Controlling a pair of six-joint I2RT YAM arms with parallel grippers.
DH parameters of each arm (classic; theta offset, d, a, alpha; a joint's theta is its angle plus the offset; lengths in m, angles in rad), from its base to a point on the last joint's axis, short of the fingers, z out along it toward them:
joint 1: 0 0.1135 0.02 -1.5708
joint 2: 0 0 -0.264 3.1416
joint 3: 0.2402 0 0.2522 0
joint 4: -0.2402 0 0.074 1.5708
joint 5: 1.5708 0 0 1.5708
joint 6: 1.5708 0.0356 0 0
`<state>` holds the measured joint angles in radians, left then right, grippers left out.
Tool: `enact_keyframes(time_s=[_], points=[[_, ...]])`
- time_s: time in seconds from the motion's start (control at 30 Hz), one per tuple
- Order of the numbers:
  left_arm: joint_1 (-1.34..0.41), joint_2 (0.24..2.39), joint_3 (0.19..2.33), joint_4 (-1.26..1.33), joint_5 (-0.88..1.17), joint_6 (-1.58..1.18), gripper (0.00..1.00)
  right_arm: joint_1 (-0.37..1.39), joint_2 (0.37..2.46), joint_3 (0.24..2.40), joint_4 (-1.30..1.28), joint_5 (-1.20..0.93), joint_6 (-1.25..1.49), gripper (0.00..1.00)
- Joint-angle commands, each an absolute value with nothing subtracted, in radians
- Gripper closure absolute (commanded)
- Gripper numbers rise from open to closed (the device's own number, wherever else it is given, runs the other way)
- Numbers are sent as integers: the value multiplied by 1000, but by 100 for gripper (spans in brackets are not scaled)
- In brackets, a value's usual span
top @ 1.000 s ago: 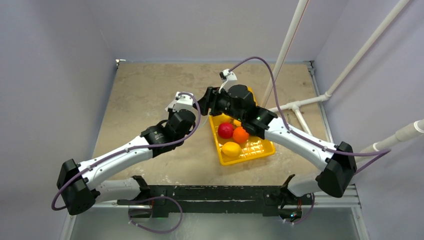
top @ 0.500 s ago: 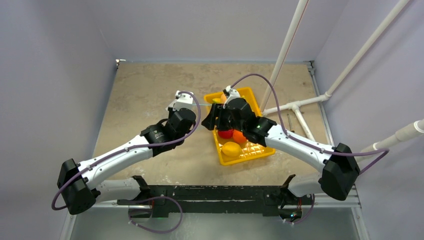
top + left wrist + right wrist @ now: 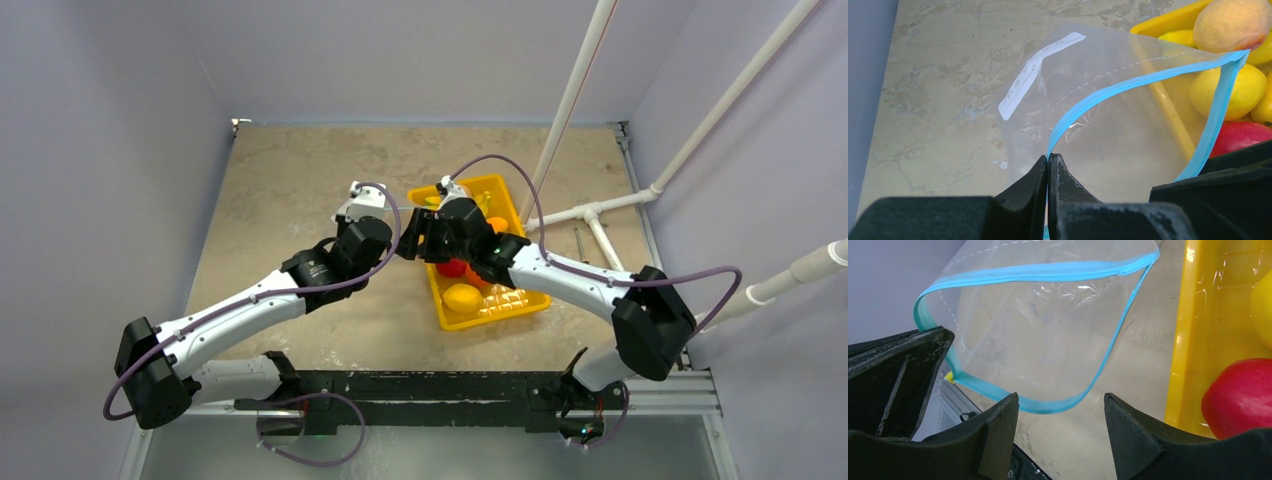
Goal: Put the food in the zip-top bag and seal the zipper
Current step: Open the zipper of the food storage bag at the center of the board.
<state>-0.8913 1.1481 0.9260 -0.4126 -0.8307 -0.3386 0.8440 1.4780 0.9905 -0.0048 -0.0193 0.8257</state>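
The clear zip-top bag (image 3: pixel 1088 125) hangs open beside the yellow tray (image 3: pixel 530 300). My left gripper (image 3: pixel 1049 159) is shut on the bag's teal zipper (image 3: pixel 1128 85) at one side of the mouth. My right gripper (image 3: pixel 1060 399) is open, its jaws wide apart just below the opposite zipper lip (image 3: pixel 1048 405), holding nothing. The food lies in the tray: a red fruit (image 3: pixel 1243 395), a yellow fruit (image 3: pixel 1228 90) and a peach-coloured fruit (image 3: pixel 1230 22). From above, the two grippers meet at the tray's left edge, and a red fruit (image 3: pixel 452 268) and a yellow fruit (image 3: pixel 462 297) show.
White pipes (image 3: pixel 590 215) run across the table's right side and up the back wall. Grey walls close in the tan table (image 3: pixel 300 170) on the left, back and right. The right arm's body (image 3: pixel 560 275) spans the tray.
The right gripper has swung from over the tray's far end toward me and down, to the bag mouth, and its jaws have widened a little. The left arm has not moved.
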Motion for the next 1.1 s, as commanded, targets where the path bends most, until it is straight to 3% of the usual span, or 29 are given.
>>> enact_keyframes(time_s=[0.0, 0.13, 0.33, 0.5, 0.63, 0.77, 1.07], points=[[-891, 1149, 969, -399, -835, -367, 100, 846, 1489, 1002, 94, -42, 886, 34], [-891, 1147, 971, -398, -826, -375, 100, 847, 1521, 1019, 108, -43, 896, 36], [-892, 1141, 965, -406, -822, -384, 100, 847, 1559, 1031, 112, -33, 879, 47], [-891, 1124, 962, -421, -829, -388, 100, 847, 1561, 1029, 115, -5, 865, 72], [-891, 1121, 963, -430, -834, -384, 100, 847, 1543, 1026, 110, -3, 847, 98], [-892, 1127, 965, -431, -841, -379, 100, 848, 1519, 1012, 117, -3, 830, 100], [-892, 1165, 984, -426, -853, -351, 79, 852, 1482, 1009, 103, -4, 785, 100]])
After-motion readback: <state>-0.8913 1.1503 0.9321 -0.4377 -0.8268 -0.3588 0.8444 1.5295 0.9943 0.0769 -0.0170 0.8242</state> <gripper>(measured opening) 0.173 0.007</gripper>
